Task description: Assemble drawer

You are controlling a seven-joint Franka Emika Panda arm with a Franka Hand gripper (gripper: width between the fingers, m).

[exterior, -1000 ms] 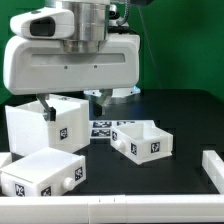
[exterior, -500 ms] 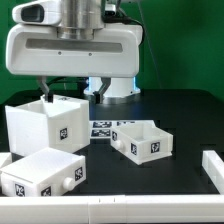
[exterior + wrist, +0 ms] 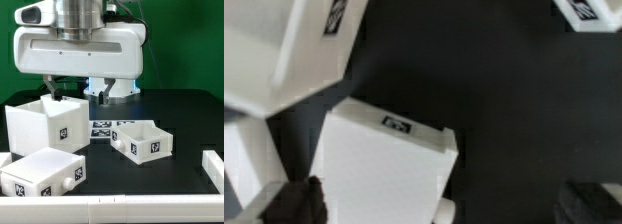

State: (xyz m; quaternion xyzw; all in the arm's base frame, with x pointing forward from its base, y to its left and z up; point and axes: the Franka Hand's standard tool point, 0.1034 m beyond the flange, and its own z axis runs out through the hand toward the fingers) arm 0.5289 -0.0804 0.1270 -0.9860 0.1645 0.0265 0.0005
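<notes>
**Housing (image 3: 45, 128) at the exterior view's left, trays in front and beside, arm overhead**

Open side up, set well back from the front edge of the black tabletop (image 3: 185, 115). Just in front, overlapping it in view, one tray (image 3: 40, 175), close against the white front rail (image 3: 120, 204); touching the housing or not, unclear. Toward the exterior view's right, the second tray (image 3: 141, 141), open top up, apart from both. Behind that one, the marker board (image 3: 103, 128), lying flat. Bare room between the second tray and the white side rail (image 3: 213, 168), and more behind it.

Over the front tray, the arm (image 3: 80, 50), its broad white hand pointing straight down. Fingers (image 3: 104, 96) (image 3: 292, 205) spread wide, gripping nothing. One tip close to the housing's upper rim, contact not clear. In the wrist view, a white tagged part (image 3: 384, 165) beneath the fingers, the front tray.
</notes>
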